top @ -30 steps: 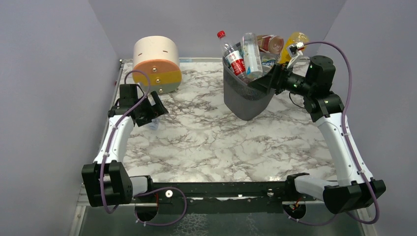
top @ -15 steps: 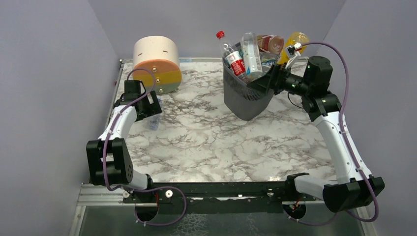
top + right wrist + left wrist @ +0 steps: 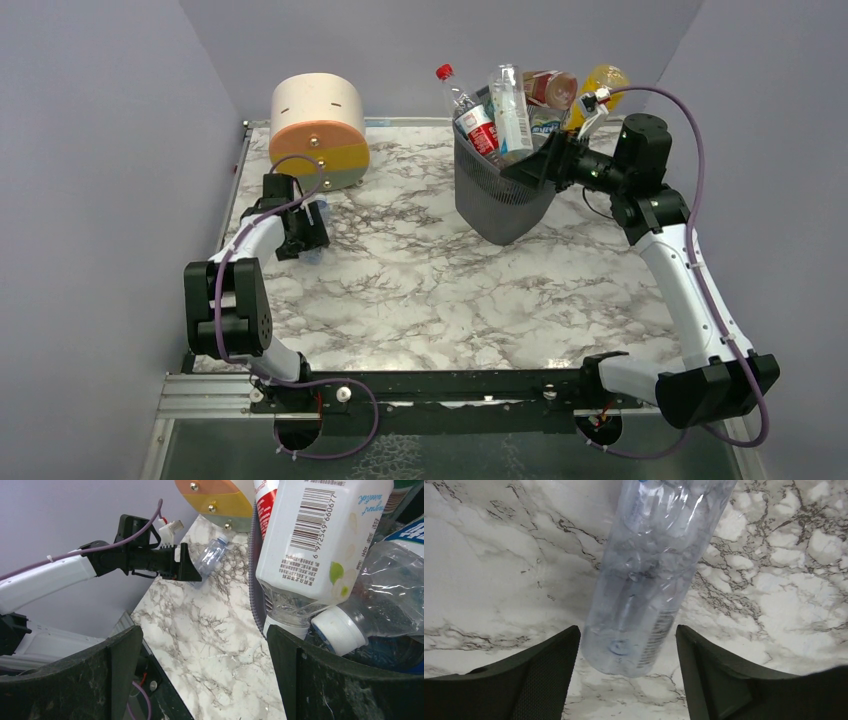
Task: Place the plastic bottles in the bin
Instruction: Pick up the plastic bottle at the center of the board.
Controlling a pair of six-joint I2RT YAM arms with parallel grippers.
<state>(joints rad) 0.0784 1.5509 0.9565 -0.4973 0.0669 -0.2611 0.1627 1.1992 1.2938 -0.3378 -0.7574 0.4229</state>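
Observation:
A clear plastic bottle (image 3: 649, 575) lies on the marble table at the left, also seen in the right wrist view as a small clear bottle (image 3: 210, 557). My left gripper (image 3: 626, 630) is open astride its base, with a gap on each side. The dark mesh bin (image 3: 495, 205) stands tilted at the back right, crammed with several bottles: a red-capped one (image 3: 470, 110), a clear white-labelled one (image 3: 510, 105) and an orange one (image 3: 605, 80). My right gripper (image 3: 205, 630) is open at the bin's rim (image 3: 254, 580), which runs close to its right finger.
The round beige-orange-yellow drawer unit (image 3: 318, 130) stands at the back left, just behind the left gripper (image 3: 308, 238). Purple walls close in on both sides. The left arm's elbow is folded back near the table's left edge.
My left arm has reached farther along the left side and settled over the clear bottle, its jaws narrowing a little. The bin's bottles have leaned slightly left.

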